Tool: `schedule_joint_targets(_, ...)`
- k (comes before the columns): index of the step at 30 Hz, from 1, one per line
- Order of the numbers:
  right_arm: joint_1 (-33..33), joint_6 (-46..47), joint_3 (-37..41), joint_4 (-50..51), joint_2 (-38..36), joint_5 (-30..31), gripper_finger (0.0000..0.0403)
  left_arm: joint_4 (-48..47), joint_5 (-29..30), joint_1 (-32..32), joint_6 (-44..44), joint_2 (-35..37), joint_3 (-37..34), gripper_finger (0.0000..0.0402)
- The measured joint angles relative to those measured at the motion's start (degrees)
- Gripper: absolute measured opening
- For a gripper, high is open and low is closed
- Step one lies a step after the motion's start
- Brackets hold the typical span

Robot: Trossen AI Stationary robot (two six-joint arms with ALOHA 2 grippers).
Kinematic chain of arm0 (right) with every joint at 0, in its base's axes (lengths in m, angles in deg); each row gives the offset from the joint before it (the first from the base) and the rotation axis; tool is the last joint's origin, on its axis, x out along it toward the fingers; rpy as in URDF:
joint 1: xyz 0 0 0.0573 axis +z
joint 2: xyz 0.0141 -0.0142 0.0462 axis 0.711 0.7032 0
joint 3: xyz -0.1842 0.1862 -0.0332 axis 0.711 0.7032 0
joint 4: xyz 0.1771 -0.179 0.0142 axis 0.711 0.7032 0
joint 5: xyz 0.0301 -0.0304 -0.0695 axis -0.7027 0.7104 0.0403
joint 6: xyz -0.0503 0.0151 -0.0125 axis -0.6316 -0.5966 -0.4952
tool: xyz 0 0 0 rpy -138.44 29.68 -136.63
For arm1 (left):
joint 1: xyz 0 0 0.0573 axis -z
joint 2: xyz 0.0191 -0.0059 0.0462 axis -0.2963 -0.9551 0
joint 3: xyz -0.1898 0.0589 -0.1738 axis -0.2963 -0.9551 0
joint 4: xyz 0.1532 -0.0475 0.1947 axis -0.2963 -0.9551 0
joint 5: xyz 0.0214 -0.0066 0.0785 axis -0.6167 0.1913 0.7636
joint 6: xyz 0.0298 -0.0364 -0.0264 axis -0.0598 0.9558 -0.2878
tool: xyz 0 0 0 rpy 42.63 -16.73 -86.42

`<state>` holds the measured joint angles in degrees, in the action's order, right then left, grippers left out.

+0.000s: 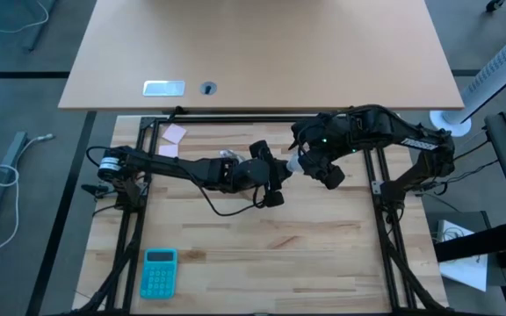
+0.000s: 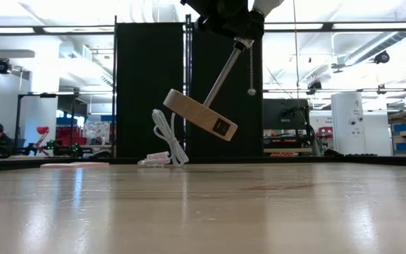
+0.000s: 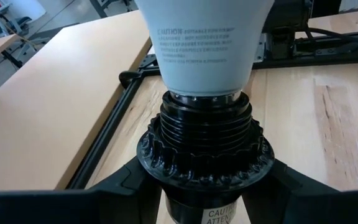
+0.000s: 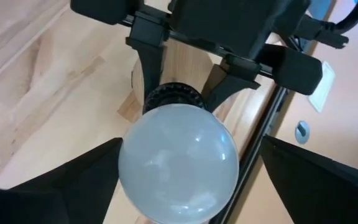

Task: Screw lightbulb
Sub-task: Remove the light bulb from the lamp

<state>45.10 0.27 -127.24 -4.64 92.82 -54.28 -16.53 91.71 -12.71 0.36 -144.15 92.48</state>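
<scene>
The lightbulb, white and frosted, has its neck stuck into the black socket of a lamp. That lamp has a metal rod and a round wooden disc. My left gripper reaches in from the table's left and is shut on the socket. My right gripper comes from the right and stands open. Its fingers lie on either side of the bulb's dome, and the one on the other side is clearly apart from the glass. In the high view the bulb shows between the two grippers. My left gripper pinches the socket's body just under its toothed collar, one finger on each side. It comes from the table's left, slanting a little downward. The lamp is lifted clear of the table and tilted, with the wooden disc low and the cord hanging slack.
A teal calculator lies near the front left. Pink notes lie at the far left. A crumpled wrapper sits where the cord meets the table. A second, lighter table stands beyond the far edge.
</scene>
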Motion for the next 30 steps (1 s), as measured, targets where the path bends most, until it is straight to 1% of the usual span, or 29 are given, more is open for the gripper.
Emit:
schedule_joint_targets(3, 0.7, -1.2, 0.0, 0.2, -0.8, 0.4, 0.0382, 0.0, 0.0, 0.1, 0.0, 0.0, 0.0, 0.0163)
schedule_joint_targets(7, 2.3, -1.0, 0.0, 1.0, -2.0, 3.1, 0.0383, 0.0, -0.1, 0.1, -0.1, 0.0, 0.0, 0.0163)
schedule_joint_targets(10, 4.2, 4.4, 0.0, 2.8, -2.9, 3.2, 0.0383, 0.0, -0.1, 0.1, -0.1, 0.0, 0.0, 0.0163)
schedule_joint_targets(13, 7.0, 14.3, 0.0, 5.7, -4.1, 3.2, 0.0383, 0.0, -0.1, 0.1, -0.1, 0.0, 0.0, 0.0163)
schedule_joint_targets(14, 7.9, 18.6, 0.0, 6.0, -4.5, 3.6, 0.0383, 0.0, -0.1, 0.1, -0.1, 0.0, 0.0, 0.0163)
schedule_joint_targets(16, 9.6, 29.1, 0.0, 6.0, -5.8, 6.7, 0.0383, 0.0, -0.1, 0.1, -0.1, 0.0, 0.0, 0.0163)
schedule_joint_targets(20, 10.7, 54.5, 0.0, 7.0, -8.0, 17.5, 0.0383, 0.0, -0.1, 0.1, -0.1, 0.0, 0.0, 0.0163)
schedule_joint_targets(22, 10.7, 66.8, 0.0, 7.0, -9.6, 20.3, 0.0383, 0.0, -0.1, 0.1, -0.1, 0.0, 0.0, 0.0163)
schedule_joint_targets(24, 10.8, 82.3, 0.0, 7.4, -11.3, 23.3, 0.0382, 0.0, -0.1, 0.1, -0.1, 0.0, 0.0, 0.0163)
schedule_joint_targets(26, 10.8, 99.0, 0.4, 9.0, -12.8, 24.5, 0.0382, 0.0, -0.1, 0.1, -0.1, 0.0, 0.0, 0.0163)
schedule_joint_targets(28, 10.8, 114.4, 1.1, 10.9, -14.0, 23.9, 0.0382, 0.1, -0.1, 0.1, -0.4, 0.0, 0.0, 0.0163)
schedule_joint_targets(30, 11.1, 125.4, 2.6, 11.2, -14.9, 23.2, 0.0382, 0.1, 0.0, 0.1, -1.2, 0.0, 0.0, 0.0163)
